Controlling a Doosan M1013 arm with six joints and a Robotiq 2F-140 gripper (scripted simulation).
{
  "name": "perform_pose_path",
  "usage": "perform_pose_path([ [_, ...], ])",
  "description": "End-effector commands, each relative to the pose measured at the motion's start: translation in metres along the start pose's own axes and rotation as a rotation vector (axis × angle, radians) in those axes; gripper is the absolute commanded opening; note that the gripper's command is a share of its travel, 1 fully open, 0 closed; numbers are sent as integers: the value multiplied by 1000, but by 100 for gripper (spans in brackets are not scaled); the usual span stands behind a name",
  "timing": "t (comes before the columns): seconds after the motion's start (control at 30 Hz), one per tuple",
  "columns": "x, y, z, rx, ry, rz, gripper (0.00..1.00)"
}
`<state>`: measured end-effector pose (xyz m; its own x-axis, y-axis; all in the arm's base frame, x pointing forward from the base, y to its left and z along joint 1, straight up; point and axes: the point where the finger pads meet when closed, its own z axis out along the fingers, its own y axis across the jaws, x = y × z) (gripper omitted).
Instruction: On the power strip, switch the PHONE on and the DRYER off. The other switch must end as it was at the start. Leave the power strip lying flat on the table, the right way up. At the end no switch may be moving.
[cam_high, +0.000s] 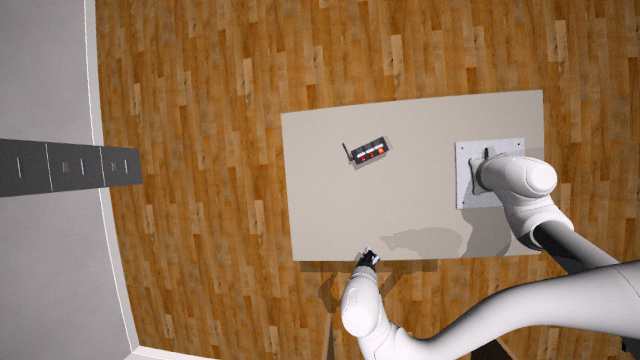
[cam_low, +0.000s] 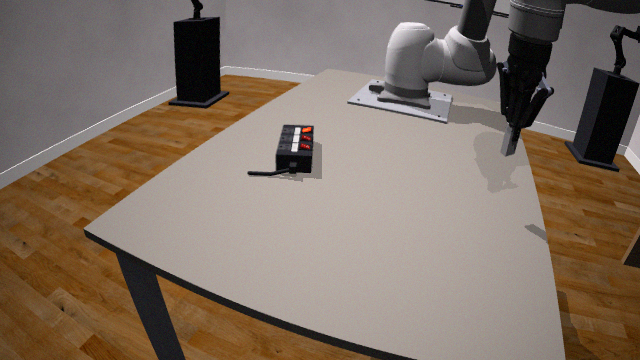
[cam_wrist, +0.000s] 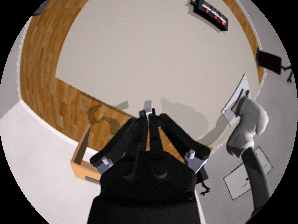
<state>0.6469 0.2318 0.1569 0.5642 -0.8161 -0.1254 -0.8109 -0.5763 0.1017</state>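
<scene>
Gripper (cam_low: 511, 141) fingers pressed together, nothing between them, hovering over the table (cam_low: 350, 240) edge, well apart from the power strip (cam_low: 295, 148). Strip lies flat, right way up, mid-table, cord stub toward the near side; three red switches (cam_low: 306, 137) alongside white labels, text unreadable.

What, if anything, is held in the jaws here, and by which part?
Nothing. The gripper is shut on itself above the table edge, far from the power strip.
</scene>
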Motion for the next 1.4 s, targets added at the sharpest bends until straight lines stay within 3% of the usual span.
perform_pose_path([
  [0.0, 8, 6, 0, 2, -2, -3, 0],
  [0.1, 48, 41, -1, 12, -9, -18, 0],
  [0.17, 48, 41, -1, 12, -9, -18, 0],
  [0.27, 86, 83, 0, 24, -16, -36, 0],
  [0.33, 88, 85, 0, 24, -16, -36, 0],
  [0.37, 106, 107, 1, 32, -19, -46, 0],
  [0.47, 109, 111, 1, 32, -19, -46, 0],
  [0.5, 130, 140, 3, 40, -23, -57, 0],
  [0.57, 130, 140, 3, 40, -23, -57, 0],
  [0.6, 146, 169, 5, 49, -25, -68, 0],
  [0.73, 148, 170, 5, 49, -25, -68, 0],
  [0.77, 163, 200, 8, 58, -27, -79, 0],
  [0.8, 163, 200, 8, 58, -27, -79, 0],
  [0.83, 175, 227, 11, 66, -29, -89, 0],
  [0.93, 176, 229, 11, 66, -29, -89, 0],
  [0.97, 186, 255, 15, 74, -30, -99, 0],
  [1.0, 186, 255, 15, 74, -30, -99, 0],
  [1.03, 193, 277, 18, 80, -30, -107, 0],
  [1.1, 193, 277, 18, 80, -30, -107, 0],
  [1.23, 203, 319, 25, 93, -30, -122, 0],
  [1.37, 204, 326, 27, 95, -30, -124, 0],
])
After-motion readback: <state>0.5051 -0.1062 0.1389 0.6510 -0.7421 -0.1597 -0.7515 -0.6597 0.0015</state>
